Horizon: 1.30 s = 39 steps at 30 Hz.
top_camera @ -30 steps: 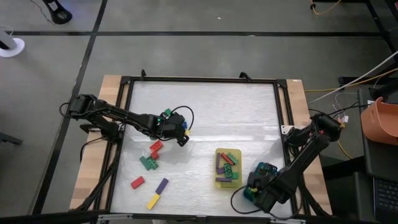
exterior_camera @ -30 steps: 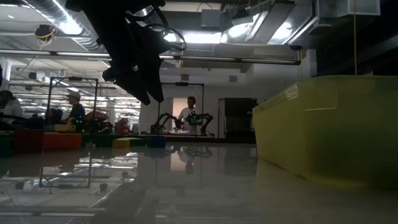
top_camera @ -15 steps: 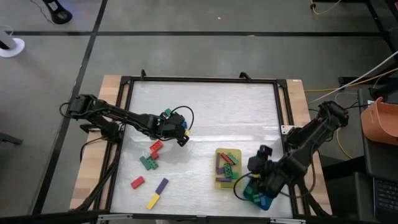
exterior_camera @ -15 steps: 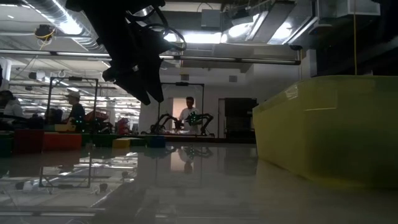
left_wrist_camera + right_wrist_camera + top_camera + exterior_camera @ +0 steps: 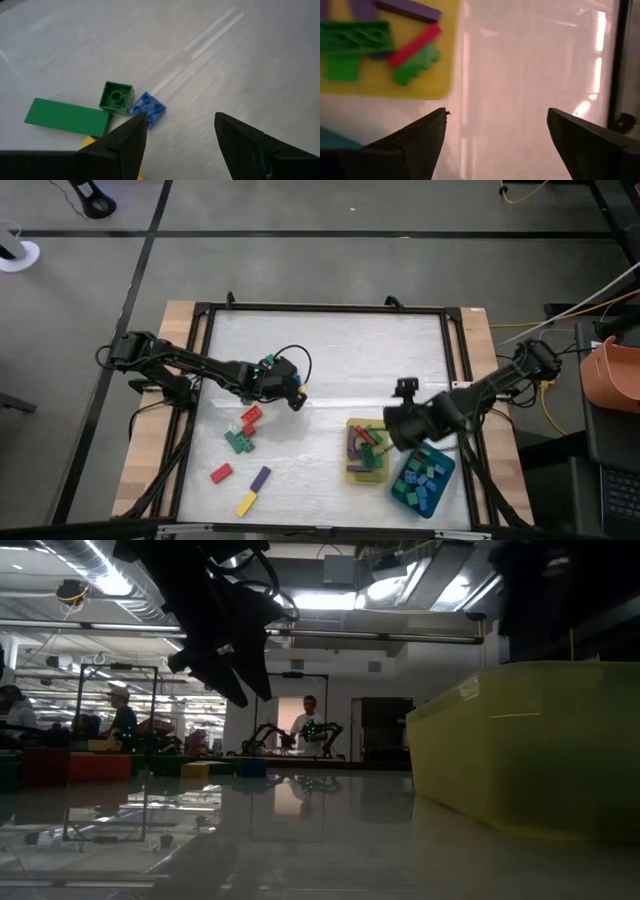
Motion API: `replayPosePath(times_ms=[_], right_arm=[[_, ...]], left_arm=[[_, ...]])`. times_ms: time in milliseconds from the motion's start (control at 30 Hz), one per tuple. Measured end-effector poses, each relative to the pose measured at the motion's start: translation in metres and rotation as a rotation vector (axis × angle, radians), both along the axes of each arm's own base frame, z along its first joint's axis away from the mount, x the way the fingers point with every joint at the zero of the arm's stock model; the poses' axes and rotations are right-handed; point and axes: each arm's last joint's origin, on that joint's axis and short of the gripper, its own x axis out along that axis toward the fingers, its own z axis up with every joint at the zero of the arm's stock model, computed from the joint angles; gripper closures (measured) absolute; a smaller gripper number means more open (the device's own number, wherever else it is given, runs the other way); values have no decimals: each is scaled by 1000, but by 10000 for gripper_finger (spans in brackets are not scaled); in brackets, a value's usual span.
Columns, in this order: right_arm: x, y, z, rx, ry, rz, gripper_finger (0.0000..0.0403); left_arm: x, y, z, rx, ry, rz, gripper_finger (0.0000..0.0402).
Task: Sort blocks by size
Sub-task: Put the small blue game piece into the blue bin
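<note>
Left tool (image 5: pixel 293 401): open, empty; left of frame centre, over the bench (image 5: pixel 330 350)
Right tool (image 5: pixel 388 427): open, empty; lower right, beside yellow tray (image 5: pixel 351 472)
Blocks (image 5: pixel 243 431): loose at lower left; others fill both trays, teal tray (image 5: pixel 441 483) at far lower right

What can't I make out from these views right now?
- High view: part of the yellow tray is hidden under the right gripper.
- High view: blocks in the teal tray are too small to count.
- Left wrist view: a yellow block is mostly hidden behind the left gripper.
- Low view: only the yellow tray's wall shows, nothing inside it.
</note>
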Motion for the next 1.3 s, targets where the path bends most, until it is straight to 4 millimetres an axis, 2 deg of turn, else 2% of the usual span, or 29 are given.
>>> replayPosePath(times_ms=[133, 267, 500, 667, 933, 1300], right_arm=[[6, -24, -2, -48, 53, 31, 59], [8, -47, -6, -77, 90, 41, 59], [10, -74, -16, -92, 103, 24, 59], [10, -81, -20, -75, 131, 36, 59], [11, -80, -20, -54, 122, 44, 59], [11, -78, -20, 5, 124, 57, 59]], left_arm=[[0, 1, 0, -39, -35, 62, 183], [-1, 6, -1, -143, -103, 211, 183], [0, 27, -1, -211, -171, 383, 183], [5, 39, -12, -277, -169, 450, 183], [19, 46, -46, -378, -101, 481, 183], [24, 52, -71, -386, -32, 527, 183]])
